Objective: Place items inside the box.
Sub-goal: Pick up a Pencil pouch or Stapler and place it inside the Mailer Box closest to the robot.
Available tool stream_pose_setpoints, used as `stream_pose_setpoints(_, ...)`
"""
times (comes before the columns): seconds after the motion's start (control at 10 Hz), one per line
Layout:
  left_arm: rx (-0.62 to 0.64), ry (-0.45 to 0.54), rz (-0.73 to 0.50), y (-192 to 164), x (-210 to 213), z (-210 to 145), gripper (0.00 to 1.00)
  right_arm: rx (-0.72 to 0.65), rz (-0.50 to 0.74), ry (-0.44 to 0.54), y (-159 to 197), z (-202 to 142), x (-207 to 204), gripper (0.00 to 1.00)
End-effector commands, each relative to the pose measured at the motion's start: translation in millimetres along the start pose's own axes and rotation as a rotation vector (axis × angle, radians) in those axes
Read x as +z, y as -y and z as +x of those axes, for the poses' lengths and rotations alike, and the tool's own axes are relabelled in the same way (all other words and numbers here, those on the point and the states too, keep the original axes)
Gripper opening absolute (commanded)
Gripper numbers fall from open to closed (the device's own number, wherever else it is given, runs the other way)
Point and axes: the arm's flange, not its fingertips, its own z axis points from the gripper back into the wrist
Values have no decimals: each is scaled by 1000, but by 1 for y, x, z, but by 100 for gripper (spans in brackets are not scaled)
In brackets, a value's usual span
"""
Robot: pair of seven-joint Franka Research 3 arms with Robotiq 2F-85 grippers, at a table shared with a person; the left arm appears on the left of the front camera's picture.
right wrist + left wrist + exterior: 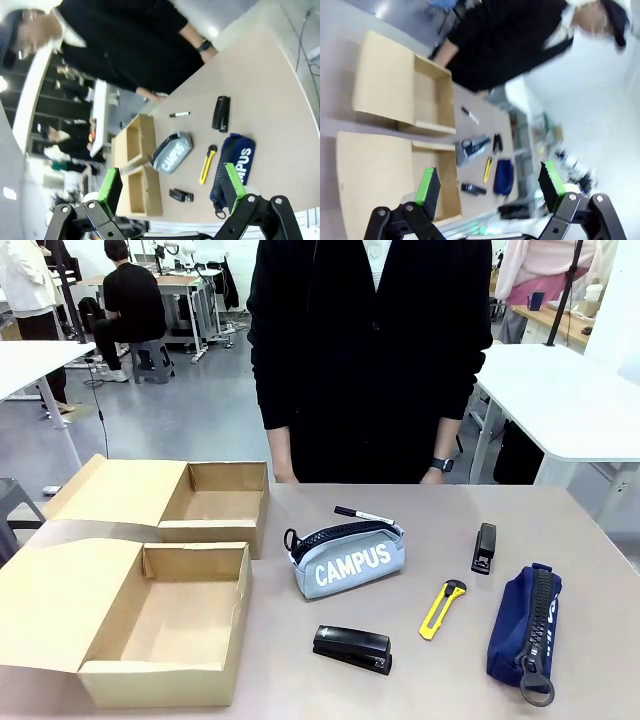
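The grey pencil case (348,558) lettered "CAMPUS" lies near the middle of the table (590,580), with the thin marker pen (363,514) just behind it. A black stapler (352,648) lies in front of the case. To the right are a yellow utility knife (441,608), a second black stapler (484,547) and, farthest right, a navy pouch (525,625). All sit outside the two open cardboard boxes at the left, the near box (158,683) and the far box (212,531). A person (370,360) stands at the far edge. The left gripper (489,186) and the right gripper (171,184) hang high above the table, jaws spread wide, holding nothing.
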Motion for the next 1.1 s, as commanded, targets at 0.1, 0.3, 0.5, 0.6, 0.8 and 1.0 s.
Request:
stream_pose_setpoints(0.1,250,164,-45,-74,-23,-43,100,-114,46,35,64,-12,-44,100)
stream_pose_setpoints(0.3,214,125,-14,-57,26,12,100,-115,20,20,52,19,-2,100)
stream_pose_setpoints(0.5,214,125,-14,-57,26,12,100,-115,20,20,52,19,-2,100)
stream_pose_setpoints(0.6,214,125,-14,-57,26,12,100,-115,20,20,52,19,-2,100)
stream_pose_setpoints(0.8,214,125,-14,-57,26,12,100,-126,4,18,55,19,-7,100)
stream_pose_setpoints(1.0,214,125,-14,-57,26,12,100,-11,-164,-29,18,11,-64,100)
